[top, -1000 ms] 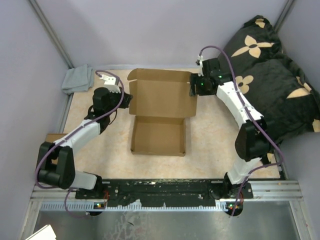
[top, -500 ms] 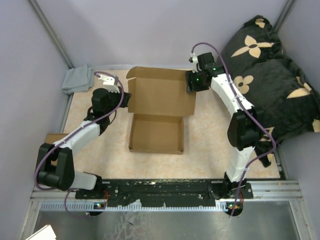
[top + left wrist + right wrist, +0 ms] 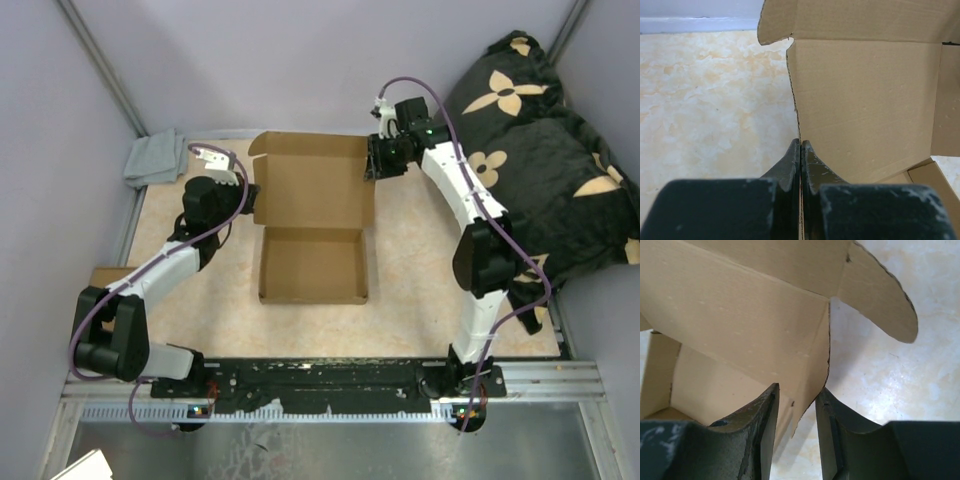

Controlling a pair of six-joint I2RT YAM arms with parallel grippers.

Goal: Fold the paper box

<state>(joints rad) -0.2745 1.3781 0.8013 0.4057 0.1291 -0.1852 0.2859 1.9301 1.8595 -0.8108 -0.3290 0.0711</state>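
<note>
Marbled table (image 3: 420,270): paper box (image 3: 312,195) flap between right gripper (image 3: 797,392) jaws, perhaps touching

paper box (image 3: 312,190): matt brown corrugated cardbd, faint ribbing, rough die-cut edges. table top (image 3: 420,290): smooth, marbled beige, slight sheen. right gripper (image 3: 797,388) fingers (image 3: 760,425): dark matt plastic, scuffed. cloth (image 3: 155,158): soft grey fabric.
</note>
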